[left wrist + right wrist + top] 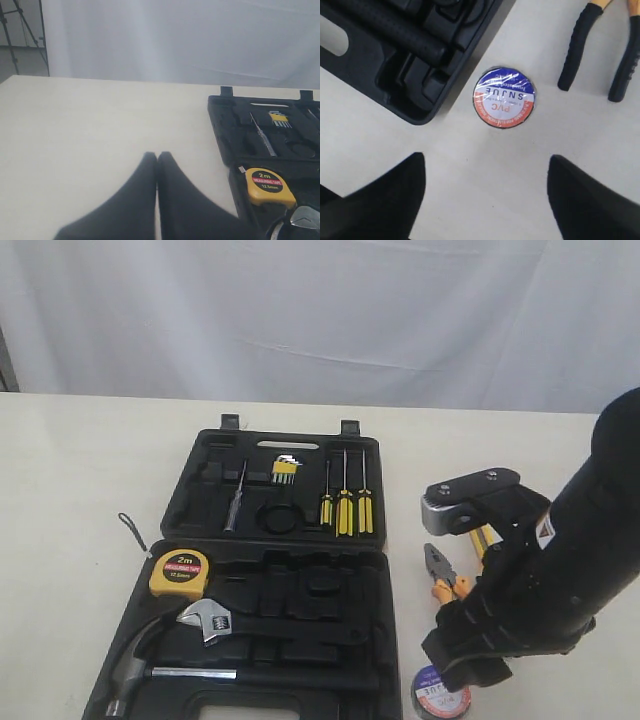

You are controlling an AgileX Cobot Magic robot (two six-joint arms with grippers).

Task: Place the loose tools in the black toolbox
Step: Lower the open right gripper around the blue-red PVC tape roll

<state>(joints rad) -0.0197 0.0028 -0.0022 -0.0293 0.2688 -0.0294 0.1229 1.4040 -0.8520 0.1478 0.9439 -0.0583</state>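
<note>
The black toolbox lies open on the table, lid half at the back. A yellow 2m tape measure sits in its near half. To the right of the case, on the table, lie the orange-and-black pliers and the tape roll, label up. My right gripper hangs open above the table, just short of the roll, with nothing between its fingers. A yellow sliver shows behind the right arm; the utility knife cannot be made out. My left gripper is shut and empty over bare table, beside the case.
In the case lie a hammer, a silver wrench, yellow-handled screwdrivers and hex keys. A black strap trails off its left side. The case corner is close to the roll. A white curtain hangs behind the table.
</note>
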